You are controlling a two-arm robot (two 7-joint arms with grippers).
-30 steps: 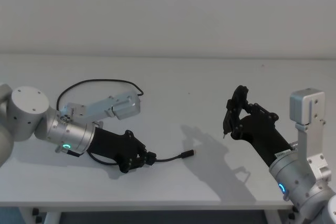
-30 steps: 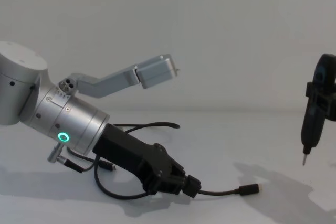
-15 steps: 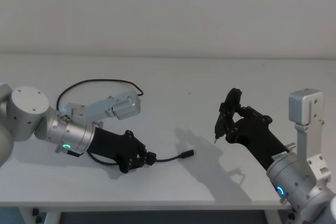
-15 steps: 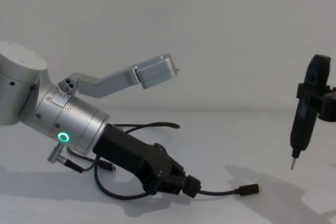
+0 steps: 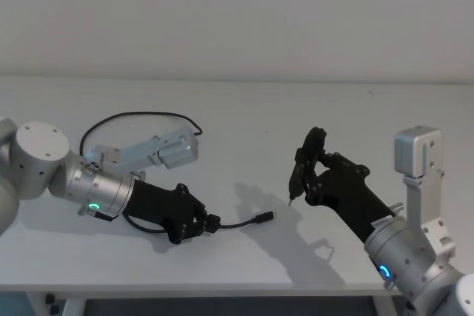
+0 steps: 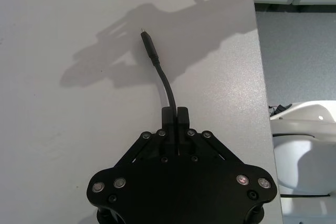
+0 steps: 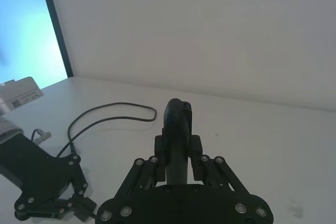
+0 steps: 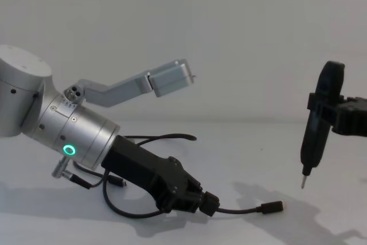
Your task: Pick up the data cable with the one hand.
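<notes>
The left end effector (image 5: 209,223) sits low over the white surface (image 5: 244,116), shut tight on the cable (image 5: 141,116) near one end. It has not moved. The short free end with its plug (image 8: 272,207) sticks out past the fingers (image 6: 169,115) and lies flat. The rest of the cable loops back behind the left arm. The right end effector (image 5: 307,172) holds a black tool (image 8: 318,121) with a thin metal tip (image 8: 303,184) pointing down. It has come closer, toward the left, and its tip now hangs above and just right of the plug.
</notes>
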